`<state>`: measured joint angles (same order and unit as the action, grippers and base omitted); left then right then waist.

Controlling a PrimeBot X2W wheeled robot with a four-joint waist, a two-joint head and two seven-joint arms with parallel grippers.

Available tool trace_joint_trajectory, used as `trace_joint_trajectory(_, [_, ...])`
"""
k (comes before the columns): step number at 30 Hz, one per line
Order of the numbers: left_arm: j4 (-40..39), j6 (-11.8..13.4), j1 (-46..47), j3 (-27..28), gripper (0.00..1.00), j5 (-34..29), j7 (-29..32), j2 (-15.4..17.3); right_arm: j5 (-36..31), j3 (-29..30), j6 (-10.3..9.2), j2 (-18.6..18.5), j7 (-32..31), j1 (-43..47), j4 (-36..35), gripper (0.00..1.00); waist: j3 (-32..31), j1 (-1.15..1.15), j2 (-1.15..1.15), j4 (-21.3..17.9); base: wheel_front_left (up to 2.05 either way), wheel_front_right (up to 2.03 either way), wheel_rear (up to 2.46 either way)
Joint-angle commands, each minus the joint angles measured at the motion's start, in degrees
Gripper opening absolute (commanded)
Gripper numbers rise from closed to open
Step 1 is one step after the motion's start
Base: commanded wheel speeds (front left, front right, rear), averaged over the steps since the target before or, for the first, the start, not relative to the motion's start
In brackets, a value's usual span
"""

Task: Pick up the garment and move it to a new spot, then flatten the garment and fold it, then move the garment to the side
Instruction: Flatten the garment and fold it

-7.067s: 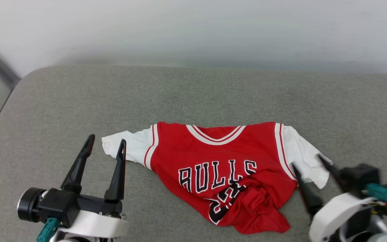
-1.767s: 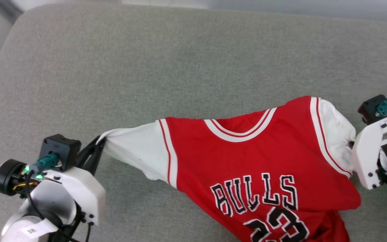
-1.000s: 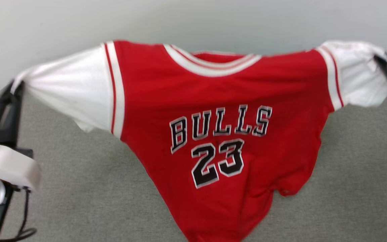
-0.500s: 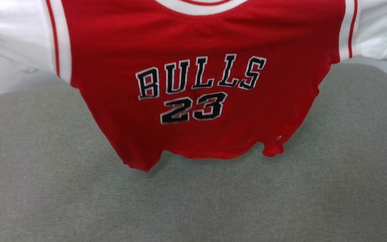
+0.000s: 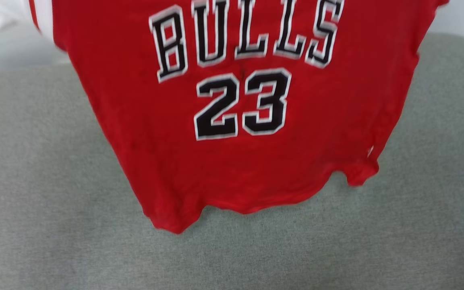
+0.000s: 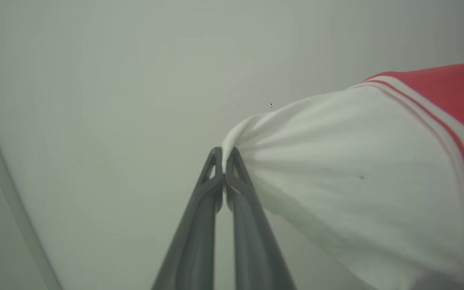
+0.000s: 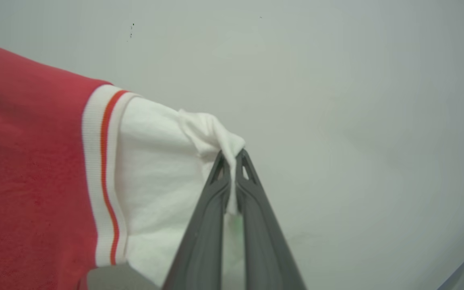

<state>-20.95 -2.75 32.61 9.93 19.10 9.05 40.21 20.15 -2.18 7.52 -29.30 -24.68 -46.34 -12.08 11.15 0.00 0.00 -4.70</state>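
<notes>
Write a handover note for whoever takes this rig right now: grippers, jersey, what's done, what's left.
Left gripper: jaws shut on the bunched end of one white sleeve.
Right gripper: jaws shut on the end of the other white sleeve.
Red Bulls 23 jersey: lifted and hanging spread between the two grippers, front toward the head camera. Its hem is over the grey cushion; cannot tell whether it touches.
Done: pickup.
Left: set it down at the new spot, flatten, fold, move aside.
</notes>
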Motion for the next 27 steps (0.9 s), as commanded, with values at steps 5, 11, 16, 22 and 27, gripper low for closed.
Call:
trace_joint_trajectory(5, [9.13, -2.5, 14.29, -5.76, 0.0, -1.1, -2.15, 2.98, -3.73, -2.36, -0.06, -0.6, 2.61, -11.26, 6.65, 0.0, 10.22, 0.0, 0.0, 0.68, 0.0, 0.0, 0.0])
trace_joint_trajectory(11, [20.34, -3.97, 33.11, -13.14, 0.0, -3.08, -6.54, 3.21, -7.2, -7.4, -0.06, -1.66, 5.47, -24.1, 14.45, 0.0, 17.41, 0.0, 0.0, 1.85, 0.0, 0.0, 0.0])
trace_joint_trajectory(16, [30.57, -4.43, 48.7, -18.66, 0.0, -4.92, -11.03, 0.88, -10.36, -7.71, -0.07, -0.35, 8.94, -34.54, 22.73, 0.0, 22.16, 0.0, 0.0, 2.88, 0.0, 0.0, 0.0])
trace_joint_trajectory(22, [42.06, -4.5, 60.37, -22.4, 0.0, -6.74, -16.03, -1.66, -14.38, -6.09, -0.07, 2.17, 13.82, -42.18, 31.59, 0.0, 25.79, 0.0, 0.0, 3.72, 0.0, 0.0, 0.0])
trace_joint_trajectory(27, [52.18, -4.55, 65.61, -24.75, 0.0, -7.38, -21.28, -4.14, -17.47, -3.61, -0.07, 5.44, 18.97, -45.54, 39.27, 0.0, 28.18, 0.0, 0.0, 4.68, 0.0, 0.0, 0.0])
